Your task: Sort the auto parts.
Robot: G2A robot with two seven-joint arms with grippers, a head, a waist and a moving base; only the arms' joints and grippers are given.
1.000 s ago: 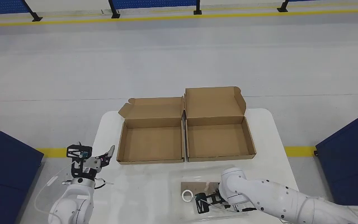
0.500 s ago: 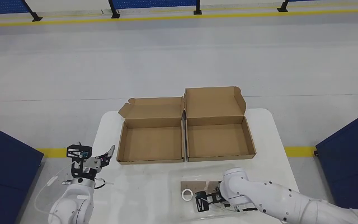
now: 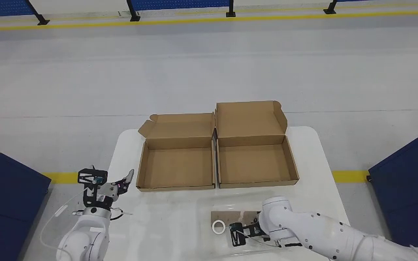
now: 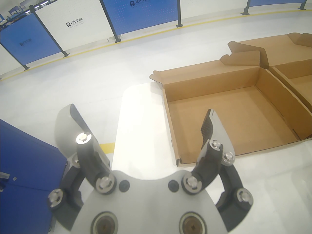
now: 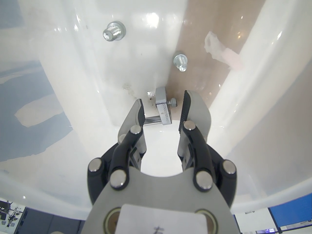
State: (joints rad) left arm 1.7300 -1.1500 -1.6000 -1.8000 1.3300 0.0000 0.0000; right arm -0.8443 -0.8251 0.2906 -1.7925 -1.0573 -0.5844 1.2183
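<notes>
Your right pincer (image 5: 162,105) stands half open, jaws either side of a small metal bracket with a stud (image 5: 162,113). One pad looks about touching the stud's end and the other is just clear, so nothing is gripped yet. Over the last second the top view shows that arm's wrist drifting slightly to the right while the pincer stayed over the same spot. I read that as lining up for the grasp, not lifting.

The bracket lies on the floor of the clear tray (image 5: 268,49). Two loose bolts (image 5: 114,31) (image 5: 180,62) and a white plastic clip (image 5: 219,52) lie farther in, and a white ring (image 3: 218,227) is just beside the pincer.

Beyond the tray, the left box (image 3: 176,163) and the right box (image 3: 256,160) both sit open with nothing in them, so sorting has barely begun.

Your left pincer (image 4: 141,110) has not moved. It is spread wide, holds nothing, and hangs over the worktop (image 3: 163,209) near the left box.
</notes>
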